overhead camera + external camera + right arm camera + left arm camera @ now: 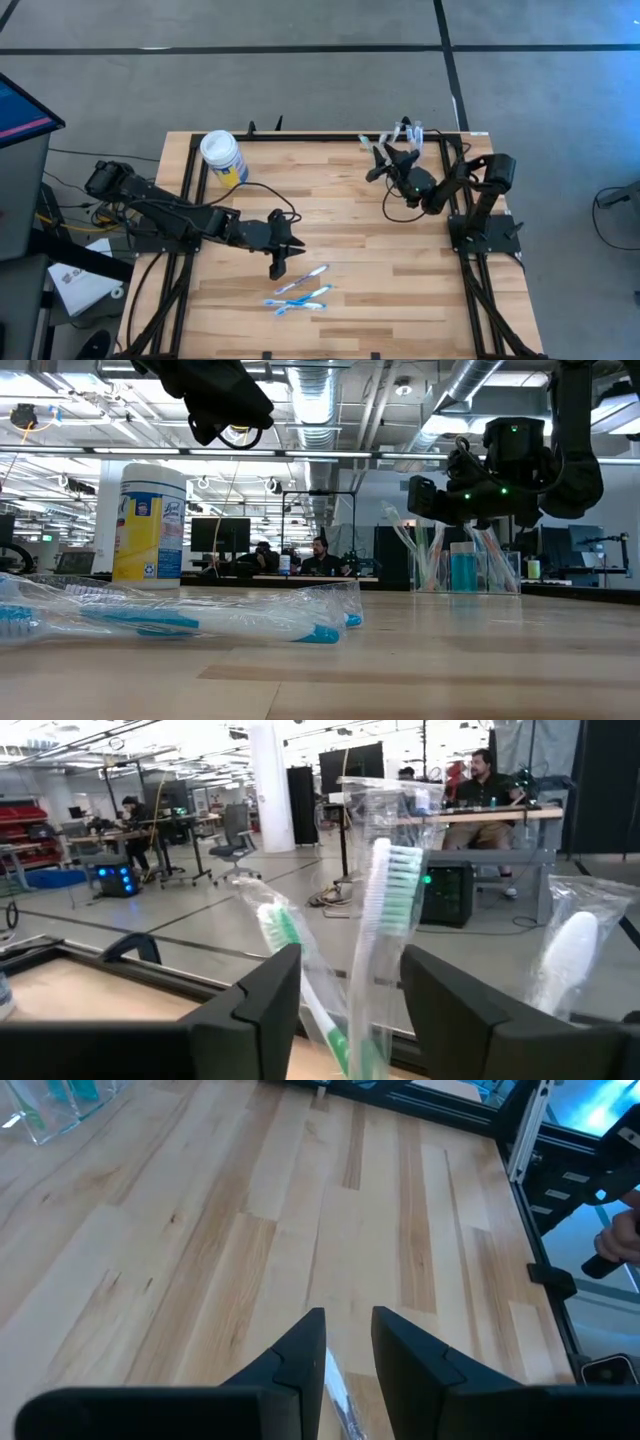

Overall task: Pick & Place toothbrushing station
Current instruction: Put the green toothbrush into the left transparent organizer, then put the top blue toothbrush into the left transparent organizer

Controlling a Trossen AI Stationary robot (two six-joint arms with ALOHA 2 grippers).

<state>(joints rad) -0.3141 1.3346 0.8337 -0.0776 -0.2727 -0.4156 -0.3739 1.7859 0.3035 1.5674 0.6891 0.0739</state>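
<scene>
right hand: released, over cup | left hand: empty, above table

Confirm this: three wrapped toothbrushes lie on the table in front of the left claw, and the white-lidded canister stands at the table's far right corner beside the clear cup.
Wrong on the canister. The high view shows the white-lidded canister at the table's far left corner, across from the clear cup, which stands at the far right. The rest holds: three wrapped toothbrushes lie on the table in front of the left claw.
</scene>
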